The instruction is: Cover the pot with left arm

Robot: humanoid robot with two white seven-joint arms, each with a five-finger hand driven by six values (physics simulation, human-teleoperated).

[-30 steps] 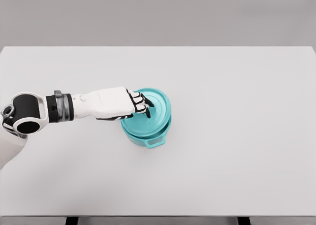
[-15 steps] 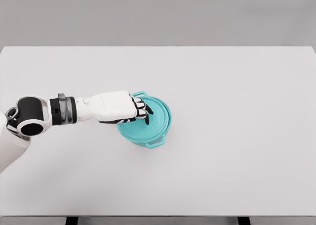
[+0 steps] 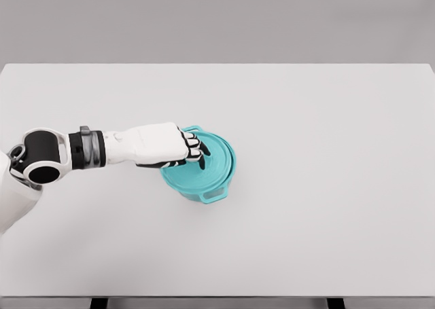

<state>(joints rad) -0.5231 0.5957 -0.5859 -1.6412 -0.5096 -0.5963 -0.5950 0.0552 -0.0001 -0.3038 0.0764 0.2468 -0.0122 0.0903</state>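
Observation:
A teal pot (image 3: pixel 207 187) with side handles stands on the white table (image 3: pixel 326 153), left of the middle. A matching teal lid (image 3: pixel 216 161) lies on top of it, level with the rim. My left hand (image 3: pixel 193 150) reaches in from the left, and its fingers (image 3: pixel 200 149) are curled around the lid's knob at the middle of the lid. The knob itself is hidden under the hand. No right arm shows in the head view.
The lid has dropped from a raised, offset position down onto the pot. My left hand came down and slightly left with it, still holding the knob.

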